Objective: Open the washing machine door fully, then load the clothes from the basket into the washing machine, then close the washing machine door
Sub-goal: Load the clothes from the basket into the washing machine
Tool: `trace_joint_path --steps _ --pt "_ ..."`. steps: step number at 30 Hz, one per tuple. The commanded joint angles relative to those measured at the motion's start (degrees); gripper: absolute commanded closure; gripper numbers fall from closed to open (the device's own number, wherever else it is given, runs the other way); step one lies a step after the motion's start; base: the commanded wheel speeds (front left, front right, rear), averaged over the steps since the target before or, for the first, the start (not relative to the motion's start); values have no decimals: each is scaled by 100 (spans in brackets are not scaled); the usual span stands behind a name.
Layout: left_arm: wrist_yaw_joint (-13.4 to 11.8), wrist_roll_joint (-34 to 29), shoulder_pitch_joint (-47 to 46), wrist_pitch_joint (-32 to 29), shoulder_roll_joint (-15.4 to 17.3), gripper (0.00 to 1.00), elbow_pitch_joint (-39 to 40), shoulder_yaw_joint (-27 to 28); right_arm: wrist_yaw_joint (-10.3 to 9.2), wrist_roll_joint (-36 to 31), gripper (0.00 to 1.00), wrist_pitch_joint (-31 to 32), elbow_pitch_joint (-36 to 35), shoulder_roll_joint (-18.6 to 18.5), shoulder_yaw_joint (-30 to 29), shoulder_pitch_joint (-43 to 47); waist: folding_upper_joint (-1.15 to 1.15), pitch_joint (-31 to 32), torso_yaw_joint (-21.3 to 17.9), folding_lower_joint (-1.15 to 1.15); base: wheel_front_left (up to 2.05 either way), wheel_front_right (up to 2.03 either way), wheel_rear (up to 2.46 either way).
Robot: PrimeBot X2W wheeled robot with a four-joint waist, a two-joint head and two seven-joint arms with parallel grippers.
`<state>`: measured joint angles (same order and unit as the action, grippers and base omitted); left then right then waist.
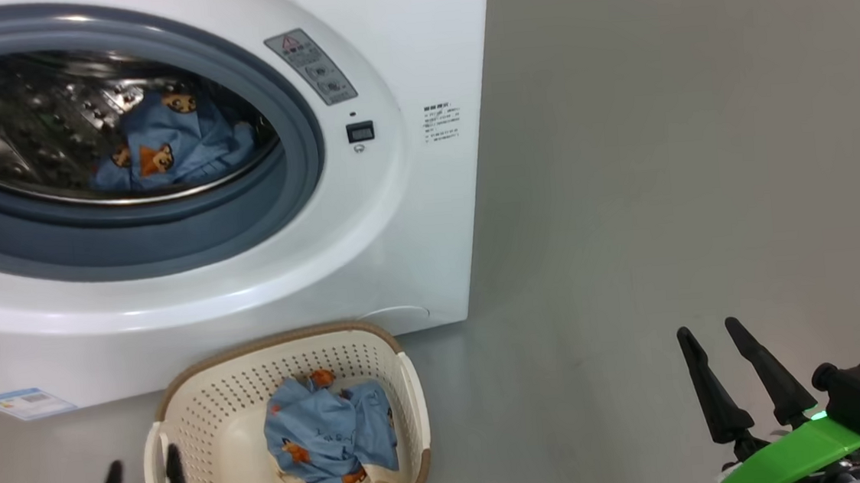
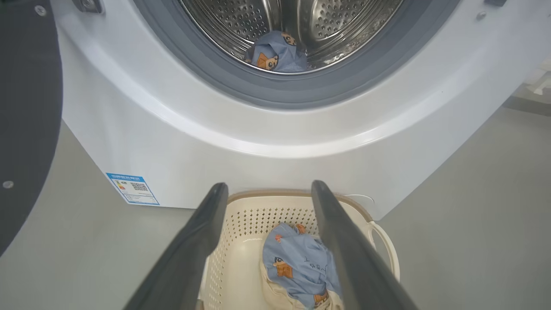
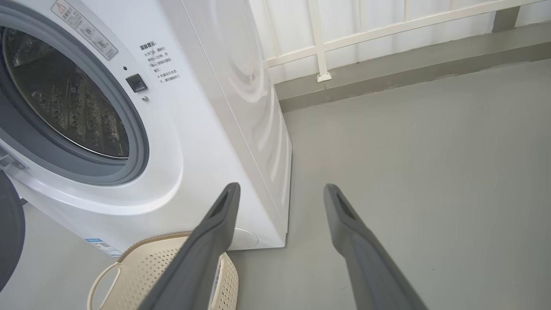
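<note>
While the left gripper (image 1: 143, 460) and right gripper (image 1: 707, 329) hang spread wide and empty, the washing machine (image 1: 413, 220) gapes.
One blue garment (image 1: 169, 143) lies in its drum (image 2: 344, 26); the other clothes (image 1: 330, 434) sit in the basket (image 1: 202, 367) just before its base. The dark slab at far left is probably the washing machine door (image 2: 26, 107). Bare floor (image 1: 663, 177) lies open rightward.

A high gloss is shown by the big white front-loading washing machine (image 1: 428, 218) across its smooth curved front. Polished, perforated steel is seen in its round drum (image 2: 335, 26), ringed by a matt grey-blue rubber gasket (image 1: 169, 243). Soft, crumpled cloth is noted in the light blue printed clothes (image 1: 330, 434), and smooth perforated plastic in the small cream-white basket (image 1: 213, 412). The grey floor (image 1: 663, 177) is seen as matt.
</note>
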<state>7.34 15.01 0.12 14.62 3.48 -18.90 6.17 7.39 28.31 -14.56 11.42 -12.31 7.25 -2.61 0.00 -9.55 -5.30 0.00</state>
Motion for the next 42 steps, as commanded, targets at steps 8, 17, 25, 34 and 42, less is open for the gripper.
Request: trace_joint_path --steps 8,17,25,34,42 --pt "14 411 -1073 38 269 0 -1358 -550 10 -125 0 -44 -226 120 208 -477 0 -688 -85 0 0 0 0" --pt "14 941 -2077 38 610 0 -2548 -1521 10 -200 0 -44 -310 270 267 -894 0 -1452 -213 0 0 0 0" --pt "14 1554 -2913 38 842 0 -3343 -2587 10 -272 0 -44 -334 356 392 -1203 0 -2008 -276 0 0 0 0" --pt "14 2647 -3913 -82 1183 0 -3887 -4029 10 -346 0 -44 -408 459 507 -1614 0 -2743 -391 0 0 0 0" --pt "14 3503 -4412 -387 1568 0 -3927 -4850 10 -379 0 -44 -447 557 572 -1818 0 -3164 -546 0 0 0 0"
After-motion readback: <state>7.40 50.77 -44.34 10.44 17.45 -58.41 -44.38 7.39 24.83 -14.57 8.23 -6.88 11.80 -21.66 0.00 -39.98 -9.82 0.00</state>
